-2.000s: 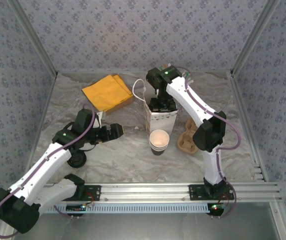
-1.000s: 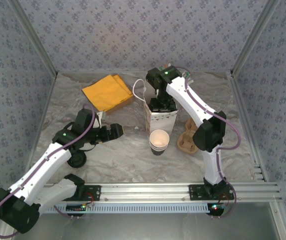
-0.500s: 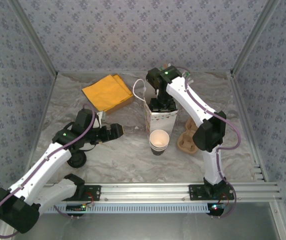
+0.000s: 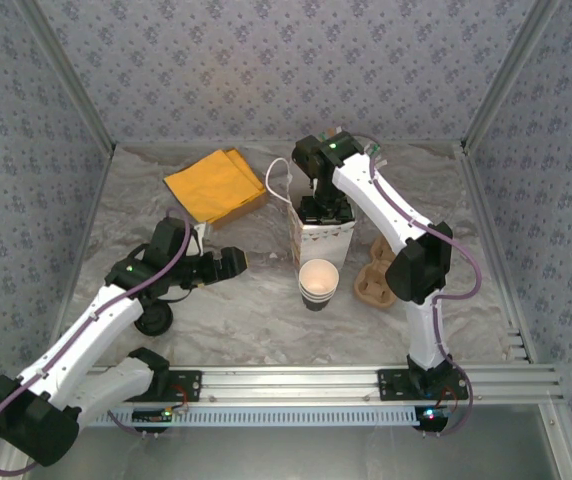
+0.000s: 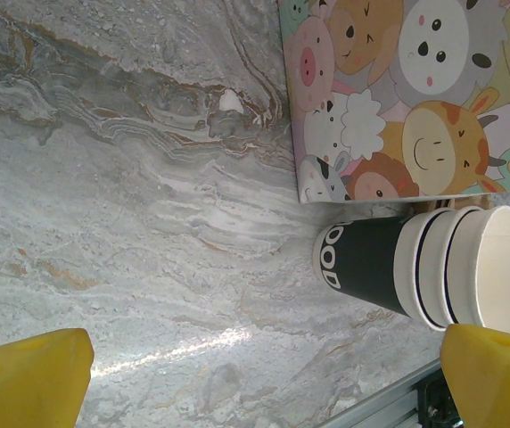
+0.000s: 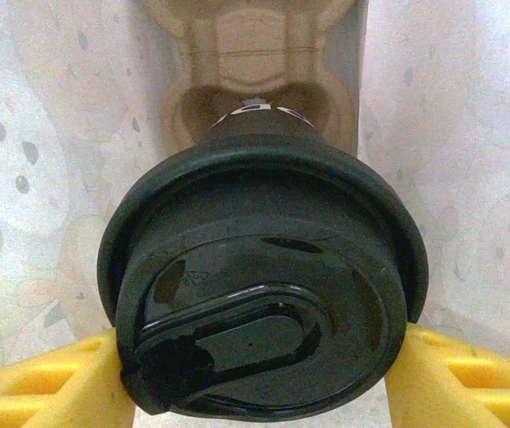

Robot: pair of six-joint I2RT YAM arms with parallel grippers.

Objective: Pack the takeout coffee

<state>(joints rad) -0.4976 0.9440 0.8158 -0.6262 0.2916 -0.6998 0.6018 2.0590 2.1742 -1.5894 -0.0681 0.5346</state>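
**Both arms idle, the takeout coffee (image 4: 318, 281) in the right gripper inside the bag**

Nothing had shifted over the last two seconds, so the packing looked paused rather than advancing. The cartoon-printed paper bag (image 4: 323, 243) stood at 12 o'clock from the table's middle, and a stack of empty paper cups stood upright just outside it at its 6 o'clock. A cardboard carrier (image 4: 374, 280) lay at the cups' 3 o'clock. The left gripper (image 4: 228, 262), well apart at the cups' 9 o'clock, had its fingers spread fully wide on nothing. The right gripper (image 6: 259, 379) reached down into the bag, its fingers pressed against both sides of a black-lidded cup (image 6: 264, 285). That cup hung over a second carrier (image 6: 259, 62) on the bag's floor, and I could not tell whether it was seated. The coffee, the black-lidded cup, was already in the right gripper.
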